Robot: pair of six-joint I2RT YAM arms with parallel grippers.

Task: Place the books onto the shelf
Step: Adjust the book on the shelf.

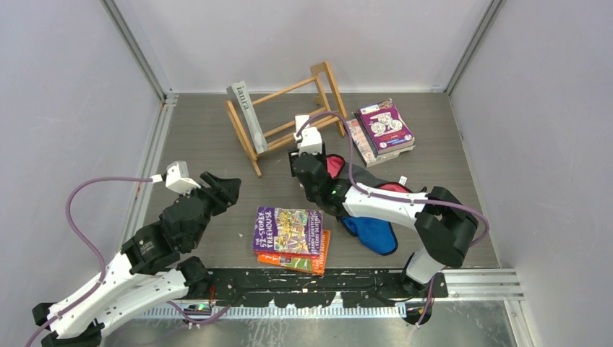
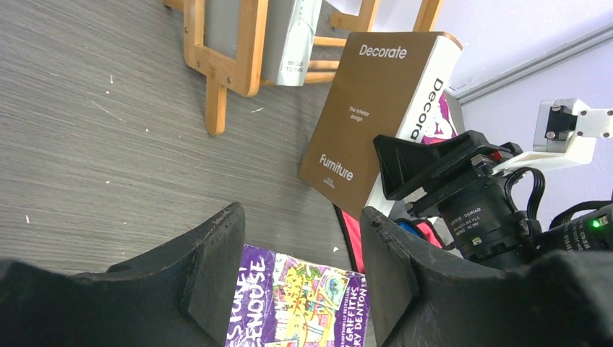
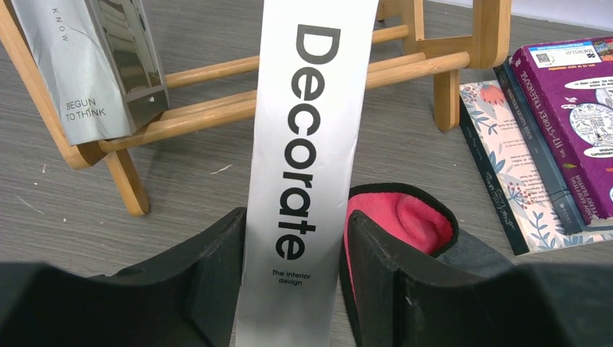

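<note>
One book, the white-and-brown "Decorate" volume (image 3: pixel 303 144), stands upright just in front of the shelf (image 3: pixel 491 29), pinched between the fingers of the right gripper (image 3: pixel 293 238), and a grey book (image 3: pixel 94 65) leans in the shelf's left end. The left gripper (image 2: pixel 300 249) hovers with jaws spread over bare table to the left of a purple paperback (image 2: pixel 303 307) lying on an orange paperback (image 1: pixel 296 262); three more paperbacks (image 3: pixel 549 123) sit stacked beside the shelf's right end.

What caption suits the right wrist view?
Right gripper grips the Decorate book, spine to camera; the shelf beyond holds one grey book.
</note>
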